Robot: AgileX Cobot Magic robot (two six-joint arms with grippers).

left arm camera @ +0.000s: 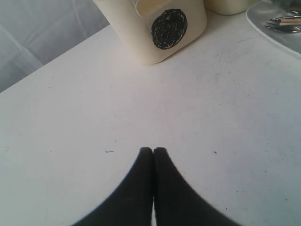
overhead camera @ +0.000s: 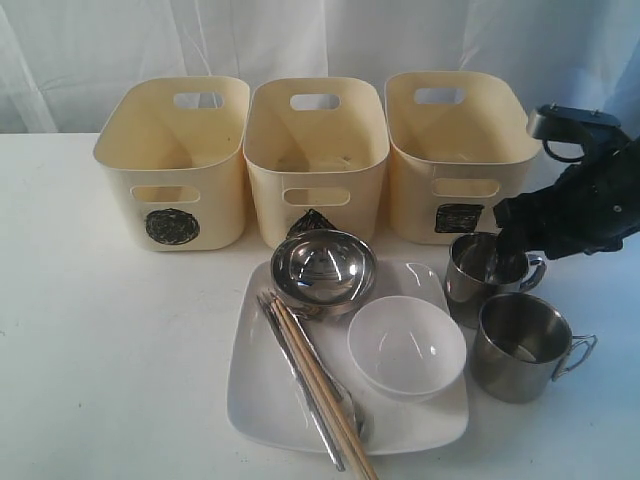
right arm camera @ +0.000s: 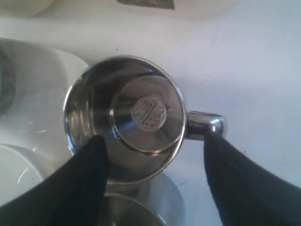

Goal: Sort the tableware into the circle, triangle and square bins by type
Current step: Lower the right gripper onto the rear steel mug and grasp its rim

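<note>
The right gripper is seen with jaws spread wide, pointed downward near the right edge of the table. The left gripper is seen with jaws pressed together.

A plain white table fills the near scene; a pale, softly lit curtain hangs along the far side.

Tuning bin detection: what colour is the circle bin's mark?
Black scribble: circle mark on cream tub; best in left wrist view.

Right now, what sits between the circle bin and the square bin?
The triangle bin, standing between circle bin and square bin in the exterior view.
</note>
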